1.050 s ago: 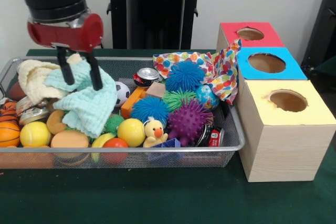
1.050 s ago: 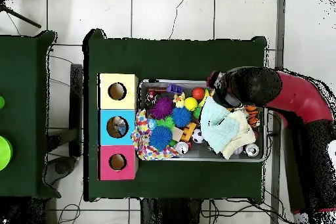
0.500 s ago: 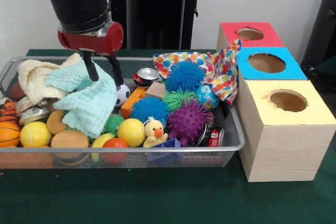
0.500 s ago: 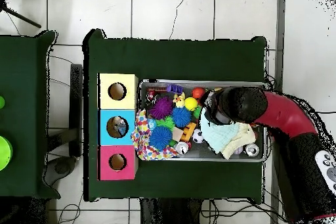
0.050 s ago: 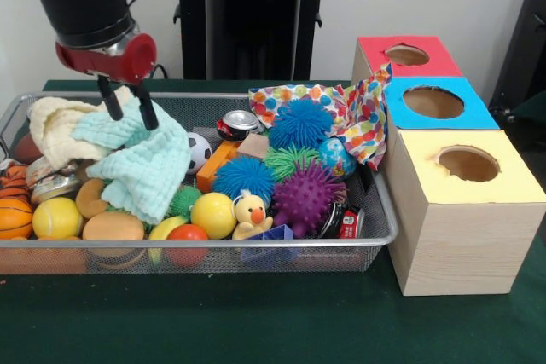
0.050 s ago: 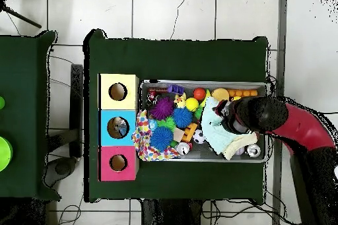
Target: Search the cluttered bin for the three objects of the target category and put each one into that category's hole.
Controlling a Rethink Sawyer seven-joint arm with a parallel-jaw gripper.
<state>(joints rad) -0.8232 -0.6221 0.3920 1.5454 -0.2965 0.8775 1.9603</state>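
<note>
Bin [image 5: 388,229] of toys on green-clothed table [image 5: 256,321], beside three holed boxes [image 5: 465,210]; pale tiled floor [image 6: 198,11] around. Gripper [image 5: 126,110], fingers spread, straddles mint cloth [image 5: 141,164] at the bin's left end.

This looks like a robot lab: a red robot arm [image 5: 90,6] works over a green-covered surface [image 5: 256,321], with loose cables [image 6: 63,84] on a tiled floor [image 6: 171,11].

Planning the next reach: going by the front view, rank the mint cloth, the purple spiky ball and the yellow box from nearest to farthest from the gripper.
From the gripper:
1. Mint cloth, directly under the fingertips, at the bin's left.
2. Purple spiky ball, toward the bin's right end.
3. Yellow box, outside the bin, far right.
</note>
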